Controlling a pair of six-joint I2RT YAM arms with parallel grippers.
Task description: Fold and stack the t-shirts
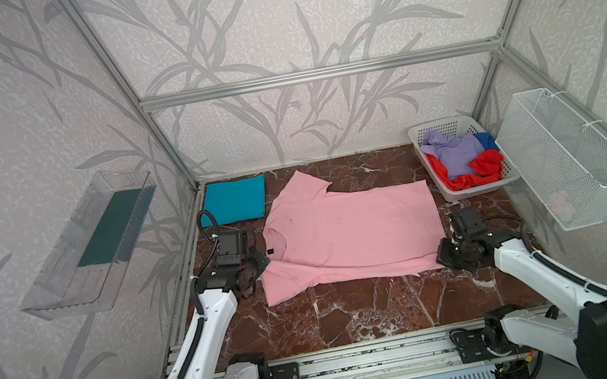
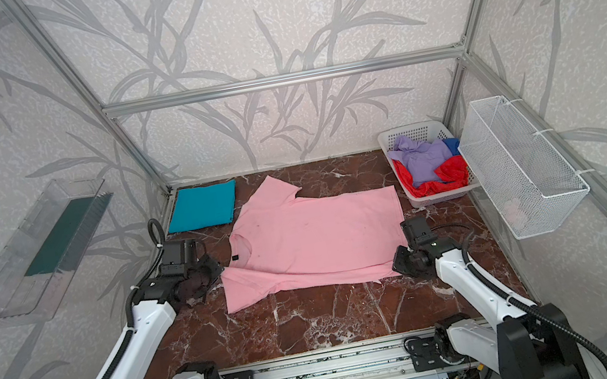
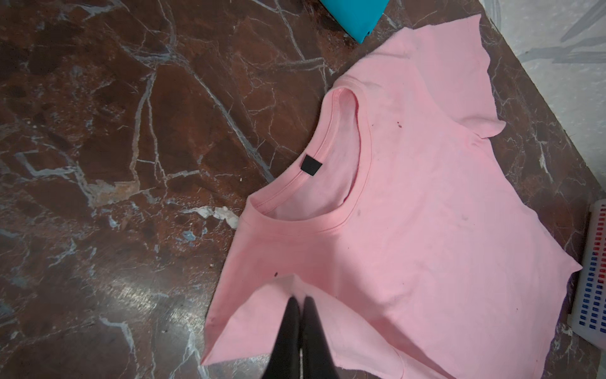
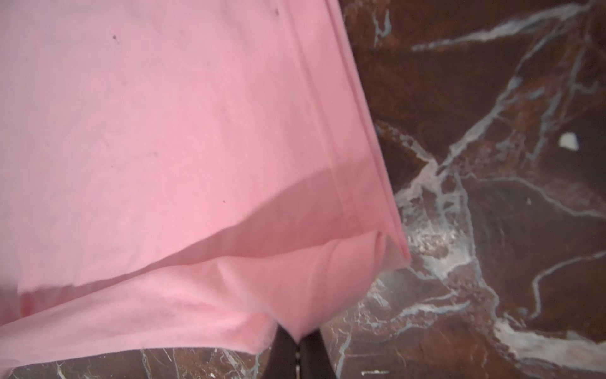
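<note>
Now left jaws clamp the pink t-shirt [image 1: 351, 232] at its shoulder, right jaws at its hem; left lifted higher, edge slack.

Bright diffuse light, soft shadows; sheen on marble tabletop [image 3: 141, 292]; right wrist view soft; top views wide-angle bowed.

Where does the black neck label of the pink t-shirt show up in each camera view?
Both top views: the black neck label sits left of centre, at the left end of the pink t-shirt.
Left wrist: near the middle of the picture, on the neckline.
Right wrist: not in it; only the shirt's hem end shows.
Shared landmark: the pink t-shirt, in all four.
</note>
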